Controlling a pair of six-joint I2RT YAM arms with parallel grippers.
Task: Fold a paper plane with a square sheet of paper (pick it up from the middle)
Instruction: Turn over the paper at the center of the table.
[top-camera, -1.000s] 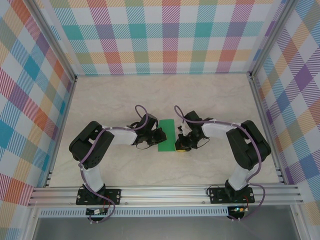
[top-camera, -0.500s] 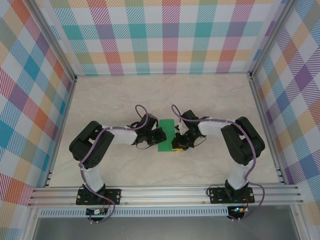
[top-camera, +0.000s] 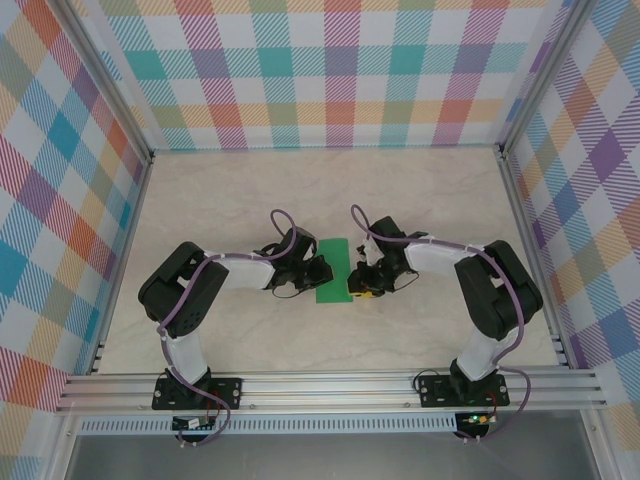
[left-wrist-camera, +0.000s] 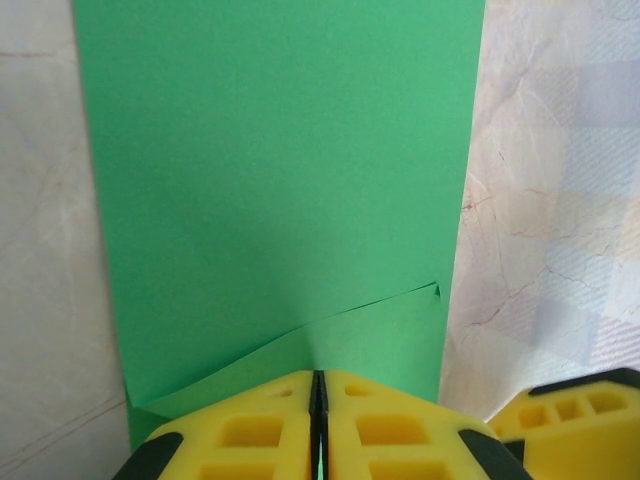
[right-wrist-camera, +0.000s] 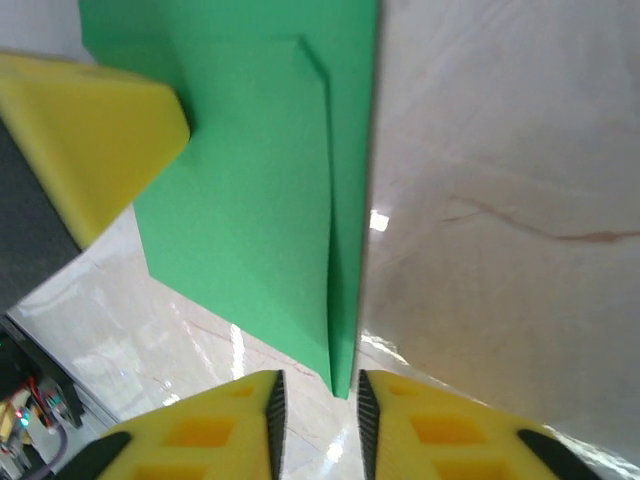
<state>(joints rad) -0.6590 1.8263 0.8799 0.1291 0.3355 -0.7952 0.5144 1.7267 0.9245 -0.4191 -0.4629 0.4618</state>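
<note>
Sheet of paper (top-camera: 334, 270) is showing plain bright green. Table (top-camera: 250, 190) beneath it is showing cream marbling, walls (top-camera: 340, 70) around it multicoloured plaid. Left gripper (left-wrist-camera: 318, 380) and right gripper (right-wrist-camera: 318, 385) beside it are showing yellow pads (left-wrist-camera: 380, 430).

The left arm (top-camera: 195, 300) and right arm (top-camera: 490, 295) are presenting black joint housings with white links between them. A purple braided cable (top-camera: 240, 262) is running along each arm. Black base plates (top-camera: 197, 388) are anchoring both. The left gripper (left-wrist-camera: 318, 378) and right gripper (right-wrist-camera: 318, 385) are carrying yellow pads (left-wrist-camera: 250, 430) with square recesses.
</note>
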